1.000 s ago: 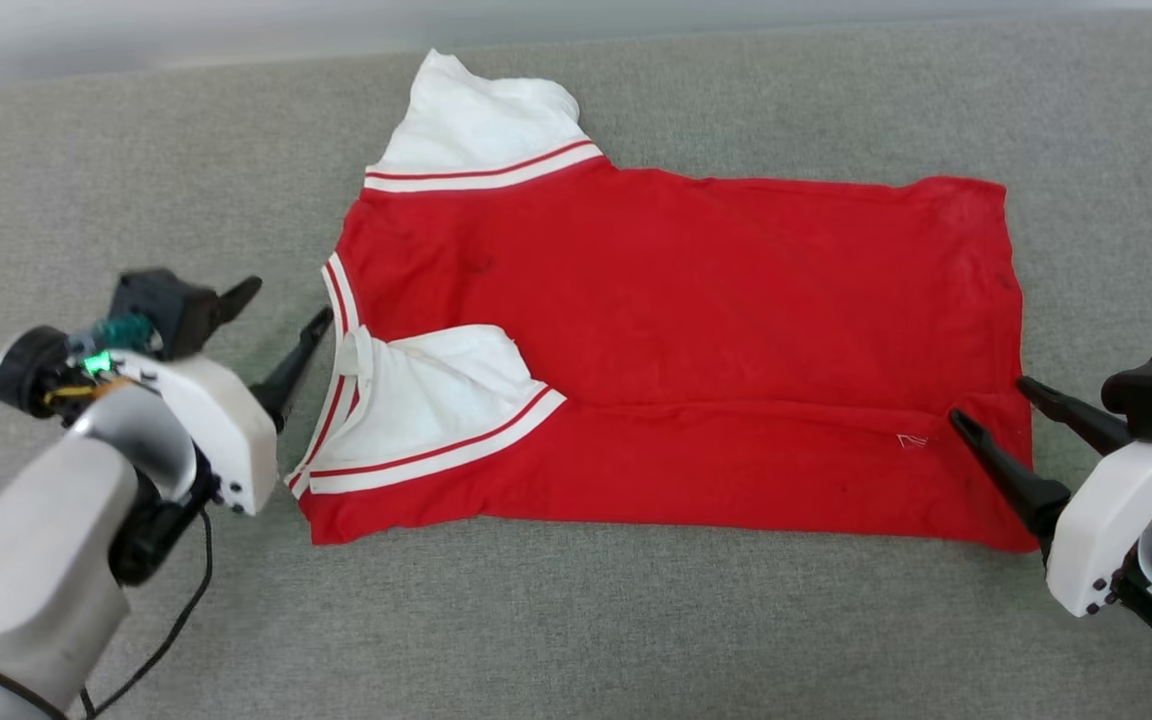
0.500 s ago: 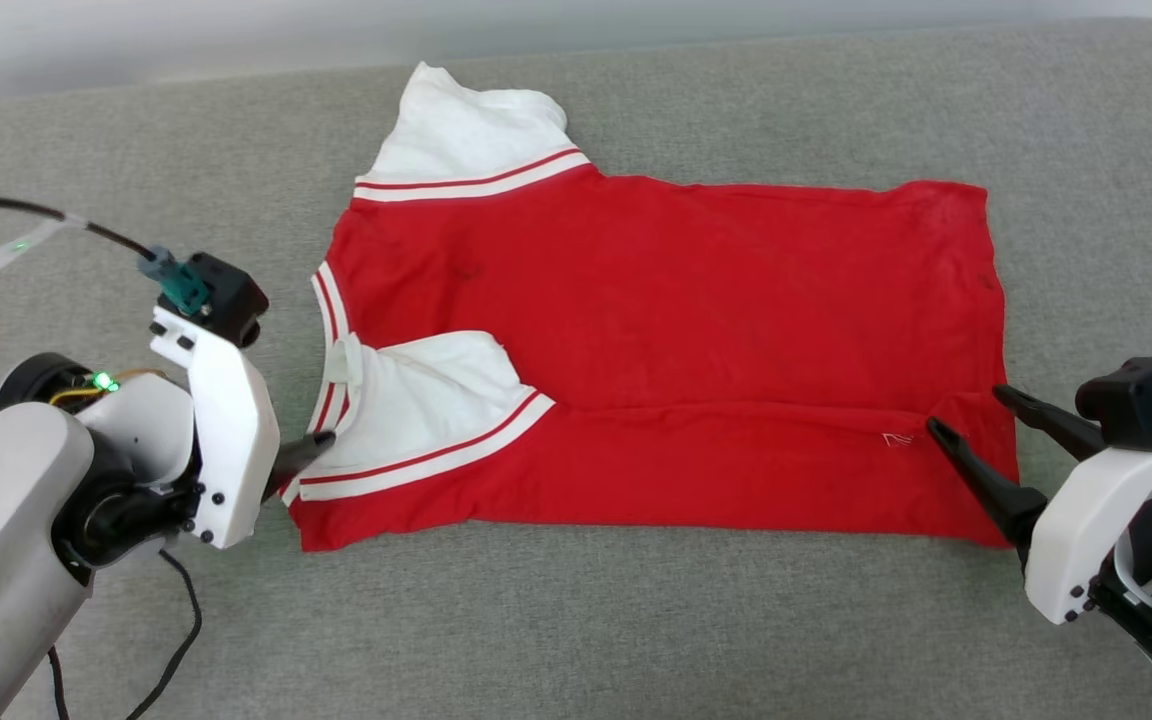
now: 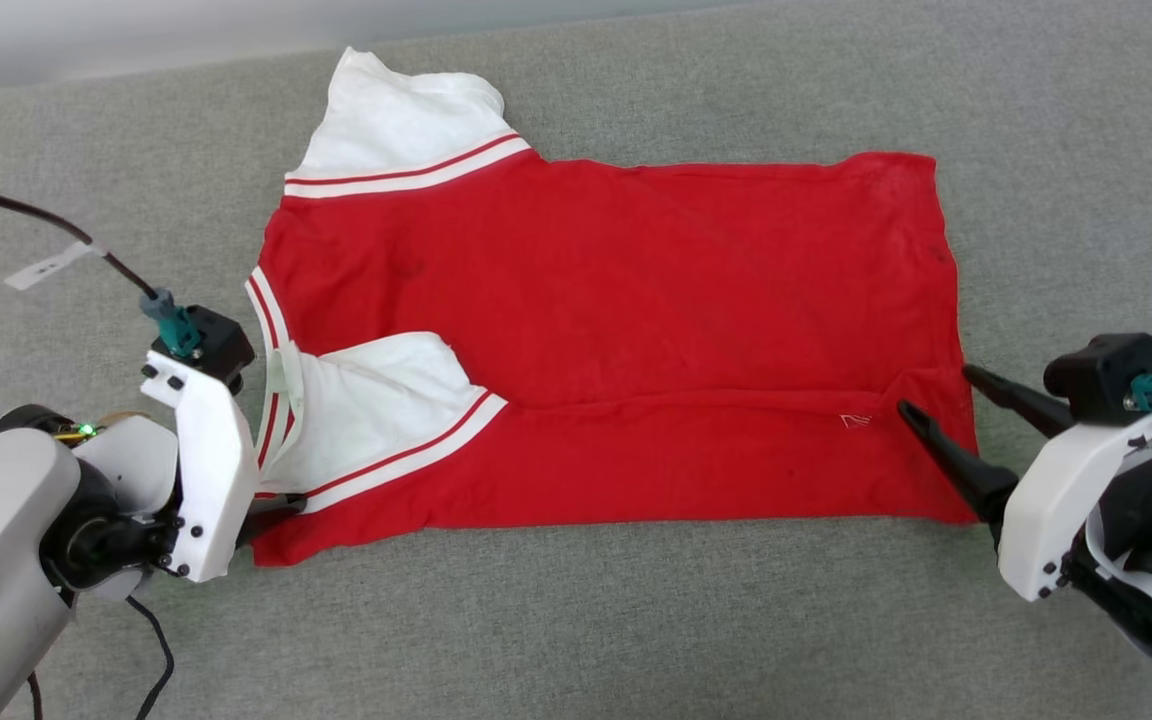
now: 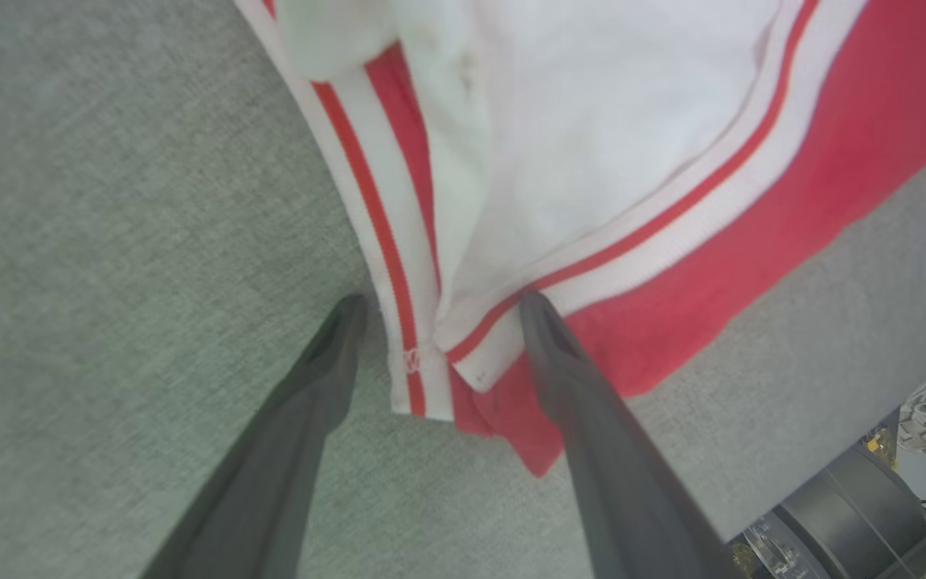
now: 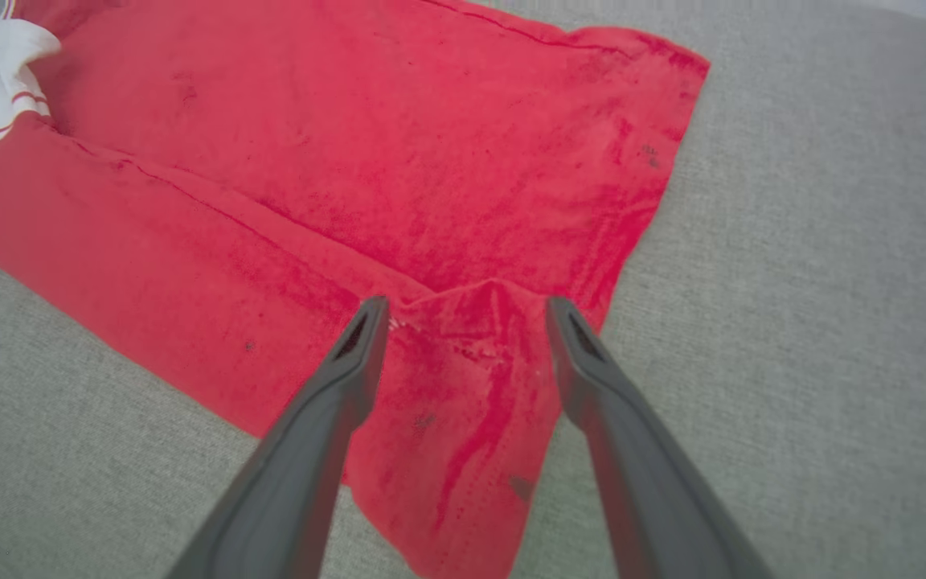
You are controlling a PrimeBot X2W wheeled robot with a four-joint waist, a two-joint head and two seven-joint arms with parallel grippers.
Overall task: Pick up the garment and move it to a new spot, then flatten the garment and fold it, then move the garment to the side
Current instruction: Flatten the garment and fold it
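Observation:
The garment (image 3: 636, 300), a red T-shirt with white sleeves, lies spread on the grey surface with its neckline to the left. Its near long edge is folded up over the body, and the near sleeve (image 3: 366, 400) lies folded on top. My left gripper (image 3: 276, 508) is at the near-left corner. In the left wrist view the left gripper (image 4: 443, 310) is open, its fingers straddling the striped trim (image 4: 407, 354) there. My right gripper (image 3: 941, 395) is open over the near-right hem corner. In the right wrist view the right gripper (image 5: 467, 310) straddles a small raised fold of red cloth (image 5: 479, 322).
The grey fabric surface (image 3: 576, 620) reaches past the shirt on all sides. A black cable with a white label (image 3: 46, 265) runs to my left wrist. The surface's edge and robot base parts (image 4: 873, 515) appear at the lower right of the left wrist view.
The head camera has shifted, so the whole picture slid left. My left gripper turned and came down from beside the neckline to the near-left corner. The right gripper kept its place at the hem.

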